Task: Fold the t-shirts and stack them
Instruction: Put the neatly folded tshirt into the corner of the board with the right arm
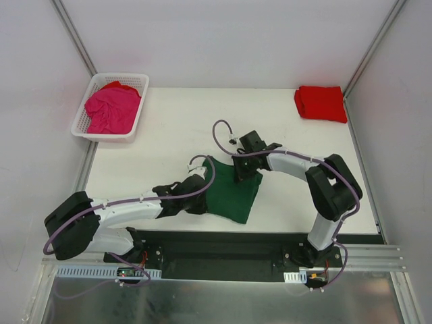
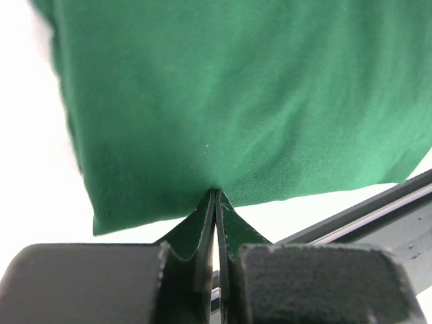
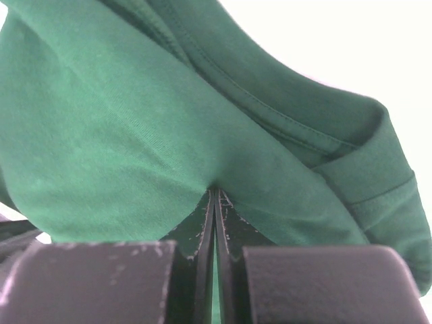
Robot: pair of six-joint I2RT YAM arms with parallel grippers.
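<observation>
A dark green t-shirt (image 1: 233, 196) lies partly folded near the table's front middle. My left gripper (image 1: 202, 200) is shut on its left edge; in the left wrist view the green t-shirt (image 2: 236, 101) bunches at the gripper (image 2: 214, 192) tips. At the shirt's upper middle my right gripper (image 1: 243, 172) is shut on the cloth; the right wrist view shows the green t-shirt (image 3: 135, 135) pinched at the gripper (image 3: 214, 192) tips. A folded red t-shirt (image 1: 321, 103) rests at the far right corner. A magenta pink t-shirt (image 1: 111, 108) lies crumpled in the basket.
A white lattice basket (image 1: 83, 125) stands at the far left corner. White walls with metal posts close in the table on three sides. A black rail (image 1: 270, 237) runs along the near edge by the arm bases.
</observation>
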